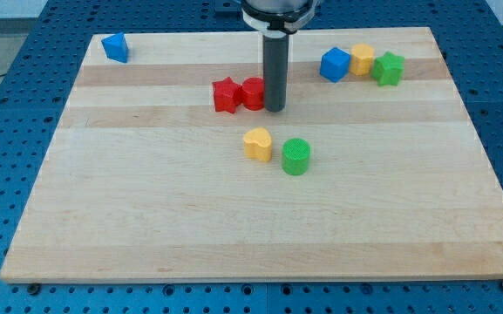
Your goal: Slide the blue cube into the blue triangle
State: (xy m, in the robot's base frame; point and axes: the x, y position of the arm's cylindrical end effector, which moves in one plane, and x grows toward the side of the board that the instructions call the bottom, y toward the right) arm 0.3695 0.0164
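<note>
The blue cube (335, 64) sits near the view's top right, touching a yellow block (362, 59) on its right. The blue triangle (115, 47) lies at the view's top left corner of the board. My tip (275, 109) stands near the middle top of the board, right against the right side of a red round block (253, 93). The tip is left of and below the blue cube, a short gap away, and far right of the blue triangle.
A red star-like block (225, 95) touches the red round block's left. A green star-like block (390, 68) sits right of the yellow block. A yellow heart block (257, 143) and a green cylinder (295, 156) lie below the tip. The wooden board (146, 227) has blue pegboard around it.
</note>
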